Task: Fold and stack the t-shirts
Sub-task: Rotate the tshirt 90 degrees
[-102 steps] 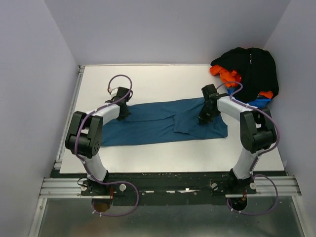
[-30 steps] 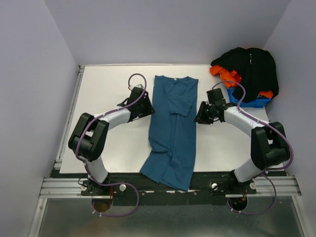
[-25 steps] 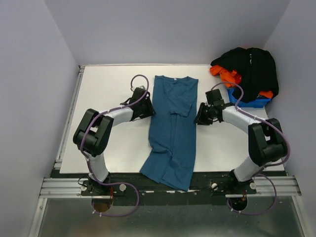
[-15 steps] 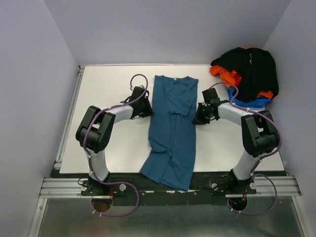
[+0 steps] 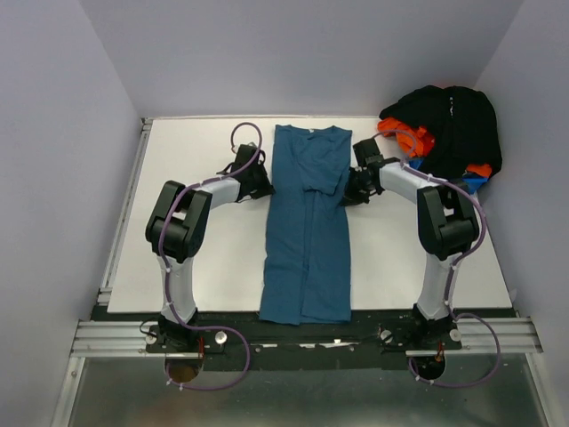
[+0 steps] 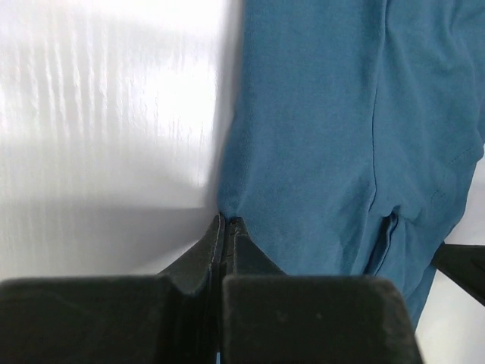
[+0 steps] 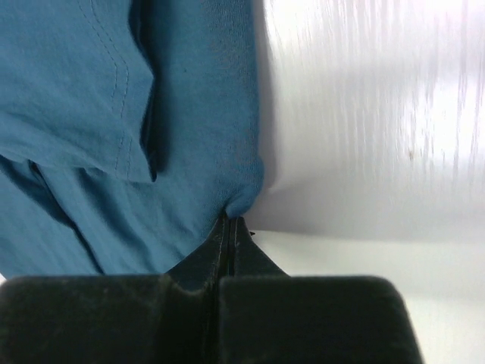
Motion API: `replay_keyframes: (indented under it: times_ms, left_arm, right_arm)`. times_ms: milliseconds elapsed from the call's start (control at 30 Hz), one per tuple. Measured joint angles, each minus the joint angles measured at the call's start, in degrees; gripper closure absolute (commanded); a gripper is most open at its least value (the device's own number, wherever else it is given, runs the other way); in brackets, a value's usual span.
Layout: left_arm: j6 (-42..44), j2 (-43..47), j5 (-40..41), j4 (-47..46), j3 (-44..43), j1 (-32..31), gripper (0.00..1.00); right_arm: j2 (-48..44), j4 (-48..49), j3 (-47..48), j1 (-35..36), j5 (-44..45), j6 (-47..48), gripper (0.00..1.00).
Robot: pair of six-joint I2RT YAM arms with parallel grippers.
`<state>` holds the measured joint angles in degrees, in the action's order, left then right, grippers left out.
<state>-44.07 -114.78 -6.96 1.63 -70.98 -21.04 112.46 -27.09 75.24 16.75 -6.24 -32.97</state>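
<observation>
The teal-blue t-shirt (image 5: 307, 222) lies as a long folded strip down the middle of the white table, collar at the far end, hem at the near edge. My left gripper (image 5: 265, 185) is shut on its left edge (image 6: 250, 167), and my right gripper (image 5: 345, 193) is shut on its right edge (image 7: 227, 152). Both pinch the cloth near the upper part of the shirt. A pile of black t-shirts (image 5: 449, 120) and orange t-shirts (image 5: 404, 135) sits at the far right corner.
A small blue bin (image 5: 462, 185) shows under the pile at the far right. Grey walls enclose the table on three sides. A metal rail (image 5: 302, 334) runs along the near edge by the arm bases.
Both grippers have moved toward the far end, pulling the shirt with them. The hem that hung over the near edge now lies straight at the table's front.
</observation>
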Motion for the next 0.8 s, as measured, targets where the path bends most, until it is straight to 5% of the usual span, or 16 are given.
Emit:
replay_keyframes:
  times_ms: [433, 533, 700, 800]
  left_arm:
    - [-1.6, -7.8, 0.0, 1.0, -11.1, 4.2, 1.00]
    - [-2.1, -9.3, -0.5, 0.9, -13.1, 4.9, 1.00]
    - [-2.3, -9.7, -1.6, -0.7, -12.9, 5.3, 0.59]
    - [-2.5, -8.2, -2.3, -4.5, -9.3, 5.6, 0.49]
  right_arm:
    - [12.6, -6.1, 20.2, -0.7, 0.4, -0.4, 0.99]
    - [13.6, -6.5, 21.7, -1.1, 0.4, -0.6, 0.84]
    - [13.7, -6.9, 21.9, -1.4, 0.4, -1.1, 0.71]
    - [12.2, -5.4, 19.5, -1.4, 0.2, -1.0, 0.68]
